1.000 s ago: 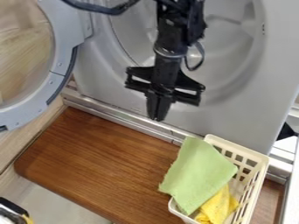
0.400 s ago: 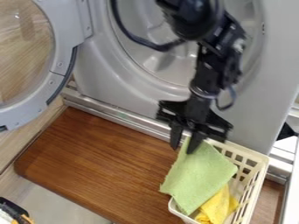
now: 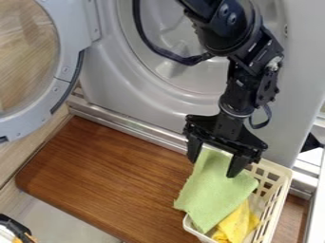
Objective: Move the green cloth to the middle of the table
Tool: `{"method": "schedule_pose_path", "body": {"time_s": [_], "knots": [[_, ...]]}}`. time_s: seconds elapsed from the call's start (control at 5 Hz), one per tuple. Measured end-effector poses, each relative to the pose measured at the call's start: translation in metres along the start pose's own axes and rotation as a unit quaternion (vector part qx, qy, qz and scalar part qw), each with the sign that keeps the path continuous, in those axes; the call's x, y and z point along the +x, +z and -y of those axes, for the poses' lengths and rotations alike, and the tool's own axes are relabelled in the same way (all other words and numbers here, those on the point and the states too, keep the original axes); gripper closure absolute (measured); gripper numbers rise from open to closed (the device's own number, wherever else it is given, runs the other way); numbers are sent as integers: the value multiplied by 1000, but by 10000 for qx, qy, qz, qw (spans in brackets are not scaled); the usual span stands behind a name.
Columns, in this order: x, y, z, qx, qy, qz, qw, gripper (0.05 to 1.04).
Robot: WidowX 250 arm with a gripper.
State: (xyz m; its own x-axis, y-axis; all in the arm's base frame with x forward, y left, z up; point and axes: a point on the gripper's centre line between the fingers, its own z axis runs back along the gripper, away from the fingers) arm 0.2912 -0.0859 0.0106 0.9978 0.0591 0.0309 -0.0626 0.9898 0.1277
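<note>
A: We see that since the earlier frame the black gripper (image 3: 215, 160) has moved further over the basket (image 3: 279, 190), and its two fingers (image 3: 237, 166) have spread wider. The green cloth (image 3: 213, 197) lies as it did before.

B: Yes. Which parts are difficult for us?

A: The gripper covers a part of the cloth's upper end and a part of the basket's rim. The near end of the basket is cut by the lower edge of the view. We also cannot name the dark object (image 3: 13, 225) in the lower corner, because it is cut off.

B: And how does the arm (image 3: 222, 23) stand?

A: It enters from the top edge, slants down and bends at a joint, then the gripper hangs from it, a little tilted. The jaws are apart, with the upper part of the cloth between them in our view. We cannot tell if they touch it.

B: How do we find the cloth?

A: It is pale green, spread almost flat with an uneven edge. It lies across the basket, at the right end of the wooden table (image 3: 108, 180), and it partly covers a yellow cloth (image 3: 238, 223).
</note>
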Motion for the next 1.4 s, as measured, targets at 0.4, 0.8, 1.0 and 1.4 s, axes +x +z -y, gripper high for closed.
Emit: {"method": "schedule_pose_path", "body": {"time_s": [0.4, 0.8, 1.0, 1.4], "knots": [[0, -22, 14, -21, -291, -204, 9994, 119], [4, -24, 15, -7, -294, -214, 9993, 691], [5, -24, 15, 19, -289, -200, 9994, 905], [-9, 15, -10, -476, 28, 355, 9982, 1010]]}}
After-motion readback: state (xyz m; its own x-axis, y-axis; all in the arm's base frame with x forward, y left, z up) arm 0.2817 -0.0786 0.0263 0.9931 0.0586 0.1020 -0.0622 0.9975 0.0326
